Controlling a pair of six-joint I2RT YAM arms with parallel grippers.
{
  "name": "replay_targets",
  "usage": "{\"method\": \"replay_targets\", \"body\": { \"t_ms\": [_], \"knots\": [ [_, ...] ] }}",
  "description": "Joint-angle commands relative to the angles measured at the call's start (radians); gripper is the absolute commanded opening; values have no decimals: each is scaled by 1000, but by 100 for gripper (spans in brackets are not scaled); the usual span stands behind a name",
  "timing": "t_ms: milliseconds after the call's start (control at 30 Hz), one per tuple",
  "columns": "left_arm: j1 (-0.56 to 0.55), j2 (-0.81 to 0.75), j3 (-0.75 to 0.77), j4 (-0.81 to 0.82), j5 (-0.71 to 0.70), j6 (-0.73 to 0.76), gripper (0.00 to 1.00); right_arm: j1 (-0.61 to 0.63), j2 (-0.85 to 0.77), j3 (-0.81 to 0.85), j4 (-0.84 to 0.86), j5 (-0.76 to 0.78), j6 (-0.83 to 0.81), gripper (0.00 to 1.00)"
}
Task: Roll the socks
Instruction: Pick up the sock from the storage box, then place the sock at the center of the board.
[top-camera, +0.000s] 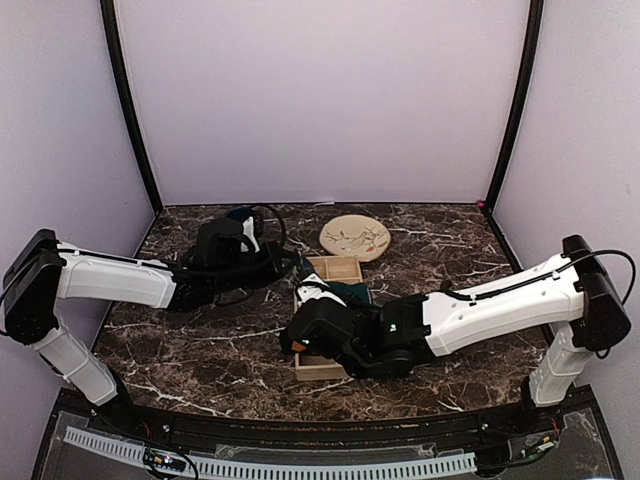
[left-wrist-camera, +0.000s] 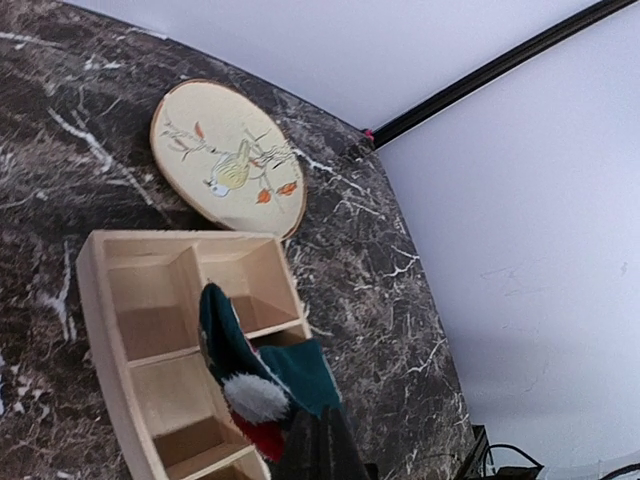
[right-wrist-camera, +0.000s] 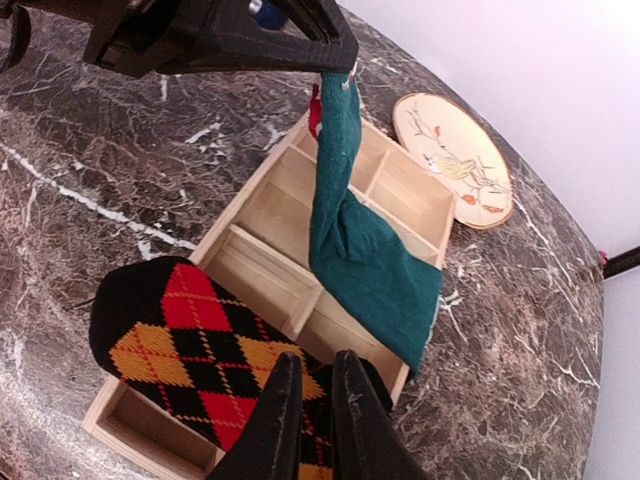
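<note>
My left gripper (left-wrist-camera: 318, 425) is shut on one end of the dark teal-green sock (left-wrist-camera: 228, 345), which has a white and red patch. The sock hangs from it (right-wrist-camera: 335, 70) and drapes down over the wooden tray's far compartments (right-wrist-camera: 365, 250). The black argyle sock (right-wrist-camera: 190, 345), with red and orange diamonds, lies across the tray's near compartments. My right gripper (right-wrist-camera: 315, 375) is above its right end. Its fingers stand nearly together and pinch the argyle fabric. From above, the right gripper (top-camera: 303, 338) hides most of that sock, and the teal one (top-camera: 350, 292) shows beside it.
The wooden compartment tray (top-camera: 336, 268) stands mid-table between both arms. A round disc painted with a bird (top-camera: 355, 237) lies just behind it. A dark blue mug (top-camera: 240, 212) sits behind the left arm. Purple walls close in the marble table.
</note>
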Motion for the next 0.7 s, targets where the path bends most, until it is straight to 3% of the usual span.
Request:
{"method": "replay_targets", "body": {
  "t_ms": [0,167,333,567,667],
  "knots": [
    [-27,21,131,-80,-9,103,0,-14,-71,-52,28,88,50,11],
    [-47,57,222,-125,-1,155,0,-27,-118,-107,-38,141,151,11],
    [-72,129,358,-169,63,225,0,-59,-210,-197,-122,175,309,18],
    [-110,294,590,-230,180,277,0,-57,-296,-304,-148,96,424,57],
    [-124,367,684,-267,218,286,0,-56,-326,-356,-126,53,459,65]
  ]
}}
